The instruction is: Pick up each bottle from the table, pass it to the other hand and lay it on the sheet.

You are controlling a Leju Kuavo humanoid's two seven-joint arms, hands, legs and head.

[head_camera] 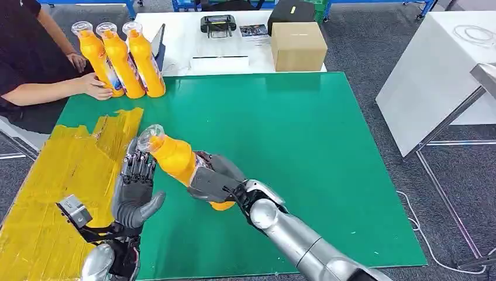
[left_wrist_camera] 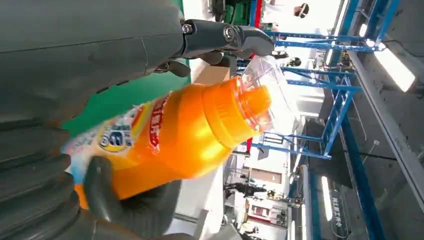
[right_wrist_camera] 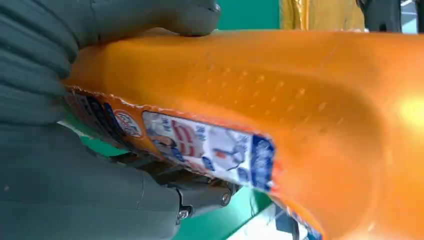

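The right hand (head_camera: 213, 178) is wrapped around the lower body of an orange bottle (head_camera: 175, 158), holding it tilted above the green surface (head_camera: 292, 146) with its clear cap toward the left hand (head_camera: 135, 187). That left hand is spread, holding nothing, fingertips beside the cap. Just beyond lies the yellow sheet (head_camera: 58, 175); three more orange bottles (head_camera: 120, 58) stand at the far corner, a person's hand (head_camera: 96, 86) touching them.

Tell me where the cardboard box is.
Head view: the cardboard box sits on the white table beyond the green mat's far edge, right of the three standing bottles.
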